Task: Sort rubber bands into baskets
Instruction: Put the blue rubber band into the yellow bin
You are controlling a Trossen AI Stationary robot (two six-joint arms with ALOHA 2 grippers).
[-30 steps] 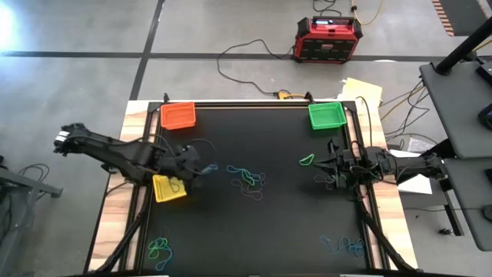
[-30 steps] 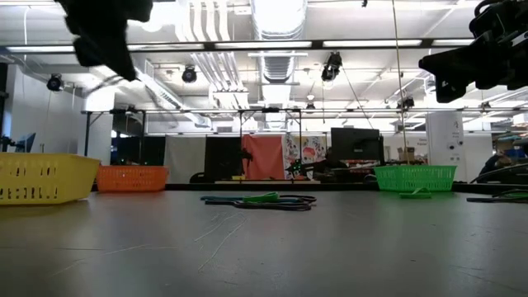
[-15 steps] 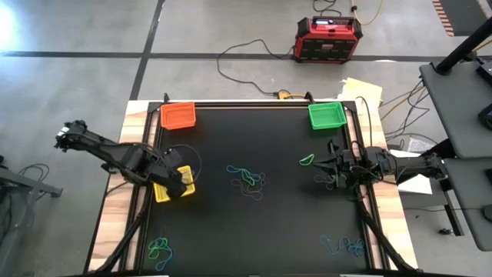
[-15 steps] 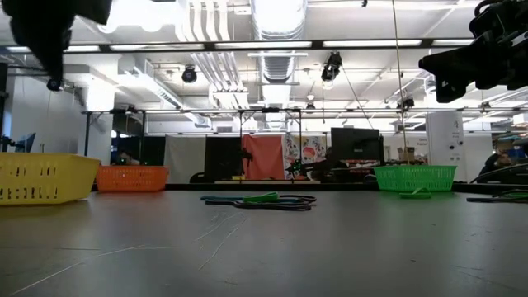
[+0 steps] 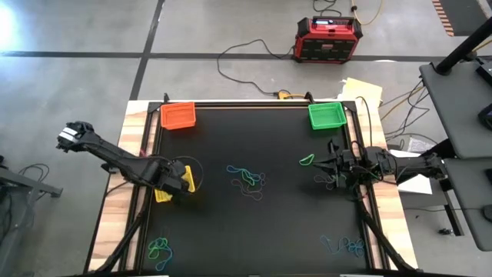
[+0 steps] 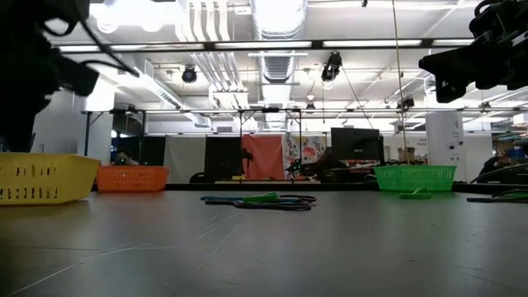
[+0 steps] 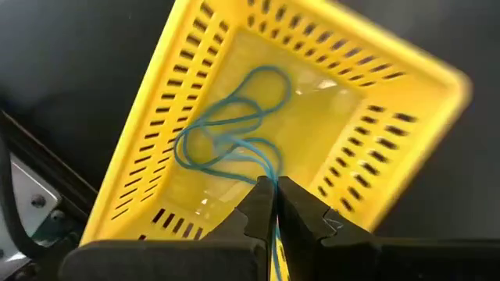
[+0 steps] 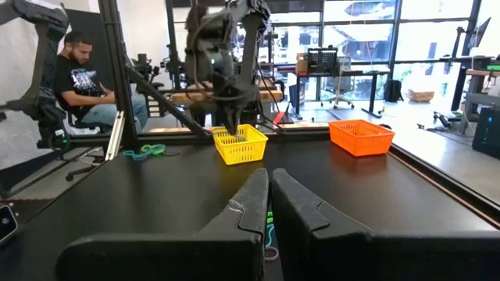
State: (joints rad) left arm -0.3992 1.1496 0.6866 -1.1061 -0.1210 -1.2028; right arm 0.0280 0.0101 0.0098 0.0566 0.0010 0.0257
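My left gripper (image 5: 176, 181) is over the yellow basket (image 5: 164, 189) at the table's left side, shut on several blue rubber bands (image 7: 232, 134) that reach down into the basket (image 7: 328, 117). My right gripper (image 5: 327, 171) is shut and hovers near the table's right edge, above a few bands (image 5: 323, 181). The orange basket (image 5: 177, 115) stands at the far left, the green basket (image 5: 326, 115) at the far right. Loose bands lie at the table's centre (image 5: 247, 178). My left gripper pinches the blue rubber bands between its two fingertips at their upper ends (image 7: 271, 181). The fingers come from above, pointing down into the yellow basket. The bands' loops (image 7: 226, 125) hang slack below the fingers, inside the basket's walls.
A single green band (image 5: 307, 160) lies near the right gripper. More bands lie at the near left (image 5: 160, 248) and near right (image 5: 344, 246). A red-and-black box (image 5: 328, 38) stands on the floor beyond the table. A person (image 8: 78, 78) sits beyond the table's left side.
My left gripper has gone from just right of the yellow basket toward the table's left and near edges, over the basket, and come down toward it with the blue bands.
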